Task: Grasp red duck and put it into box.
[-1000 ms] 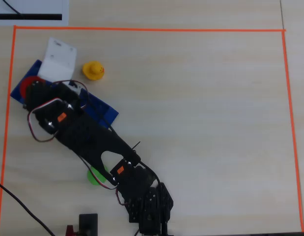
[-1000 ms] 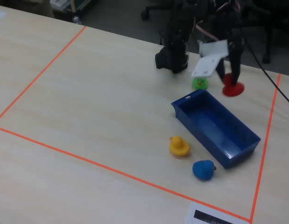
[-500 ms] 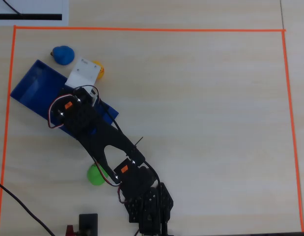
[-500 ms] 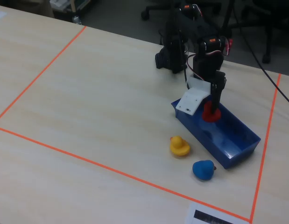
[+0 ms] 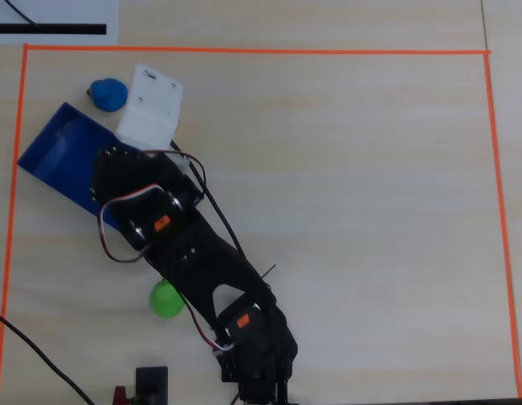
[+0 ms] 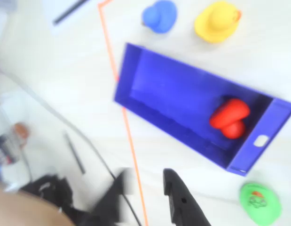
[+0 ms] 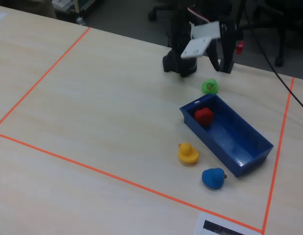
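The red duck (image 6: 229, 117) lies inside the blue box (image 6: 154, 70), near the end with the small hole; it also shows in the fixed view (image 7: 204, 115) in the box (image 7: 249, 152). In the overhead view the arm hides the duck and part of the box (image 5: 50, 152). My gripper (image 6: 147, 182) is open and empty, with its jaws apart. It is raised above the table, over the box, as the fixed view shows (image 7: 204, 41).
A yellow duck (image 6: 216, 21) and a blue duck (image 6: 159, 16) sit just outside the box's long side. A green duck (image 6: 260, 203) sits beyond the box's holed end. Orange tape (image 7: 43, 76) outlines the work area. Cables lie near the arm's base (image 5: 256, 354).
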{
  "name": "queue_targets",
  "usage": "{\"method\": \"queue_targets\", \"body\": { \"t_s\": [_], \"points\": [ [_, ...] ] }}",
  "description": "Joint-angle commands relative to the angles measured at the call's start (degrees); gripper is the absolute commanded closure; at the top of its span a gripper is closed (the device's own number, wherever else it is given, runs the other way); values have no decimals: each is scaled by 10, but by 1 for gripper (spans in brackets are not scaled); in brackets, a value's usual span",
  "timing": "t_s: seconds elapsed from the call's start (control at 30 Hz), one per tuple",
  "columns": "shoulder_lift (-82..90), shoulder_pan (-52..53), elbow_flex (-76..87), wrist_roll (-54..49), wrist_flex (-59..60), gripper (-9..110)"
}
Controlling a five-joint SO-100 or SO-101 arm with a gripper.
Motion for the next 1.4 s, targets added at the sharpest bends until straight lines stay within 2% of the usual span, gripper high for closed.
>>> {"method": "queue_targets", "body": {
  "t_s": [0.0,0.13,0.2,0.3,0.43,0.57,0.8,1.13,1.17,1.37],
  "points": [
    [189,-4,270,-58,-82,101],
    [331,-3,698,-136,-233,101],
    [391,24,820,-169,-271,101],
    [485,91,917,-208,-290,101],
    [594,161,1001,-261,-284,101],
    [670,185,1074,-283,-266,101],
    [858,229,1165,-315,-167,101],
    [858,292,1168,-356,-152,101],
    [858,295,1168,-356,-152,97],
    [858,295,1168,-356,-152,96]
  ]
}}
